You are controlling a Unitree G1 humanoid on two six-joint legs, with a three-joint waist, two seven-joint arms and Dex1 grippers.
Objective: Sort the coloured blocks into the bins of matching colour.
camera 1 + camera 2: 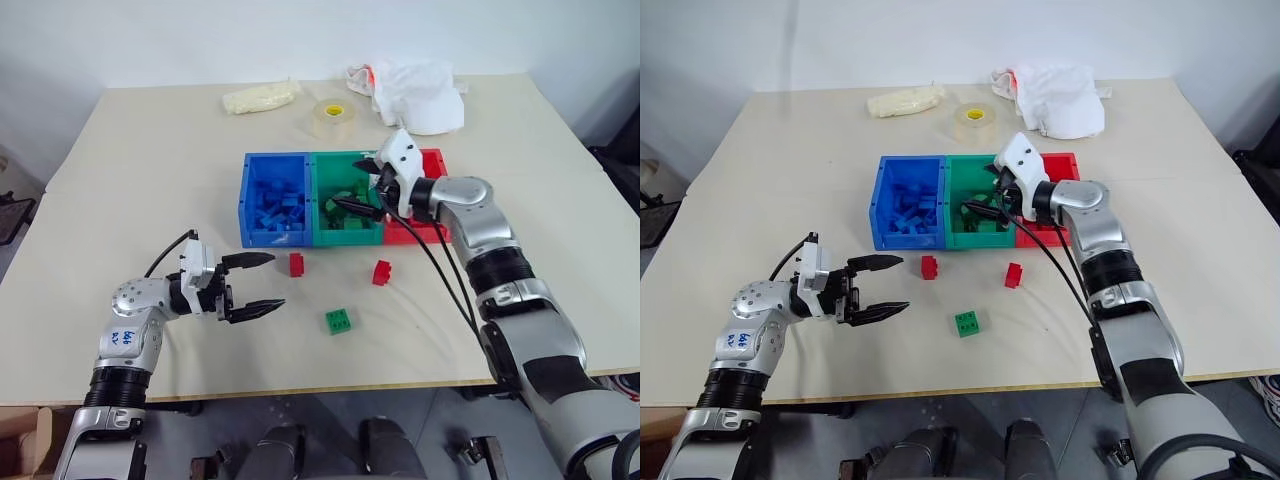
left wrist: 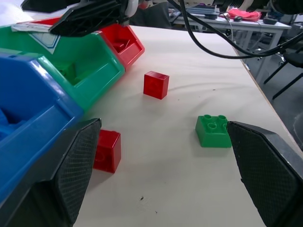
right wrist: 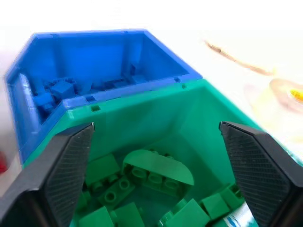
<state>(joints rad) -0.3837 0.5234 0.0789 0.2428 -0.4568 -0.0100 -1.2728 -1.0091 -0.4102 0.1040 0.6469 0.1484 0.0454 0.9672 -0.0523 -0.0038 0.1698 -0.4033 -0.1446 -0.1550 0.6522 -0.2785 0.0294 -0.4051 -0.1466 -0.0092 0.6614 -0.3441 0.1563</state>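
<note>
Three joined bins stand mid-table: the blue bin (image 1: 270,236) holds blue blocks, the green bin (image 1: 345,237) holds green blocks (image 3: 156,172), and the red bin (image 1: 433,160) is partly hidden behind my right arm. My right gripper (image 1: 352,185) hangs open over the green bin with nothing between its fingers. In front of the bins, two red blocks (image 1: 296,264) (image 1: 382,272) and one green block (image 1: 338,321) lie on the table. My left gripper (image 1: 268,282) is open low over the table, pointing at these loose blocks, the nearer red block (image 2: 107,150) just ahead of it.
At the back of the table lie a clear tape roll (image 1: 332,117), a white cloth bundle (image 1: 415,92) and a pale cream bag (image 1: 260,97). Black cables (image 1: 440,270) run along my right arm, passing over the table beside the right-hand red block.
</note>
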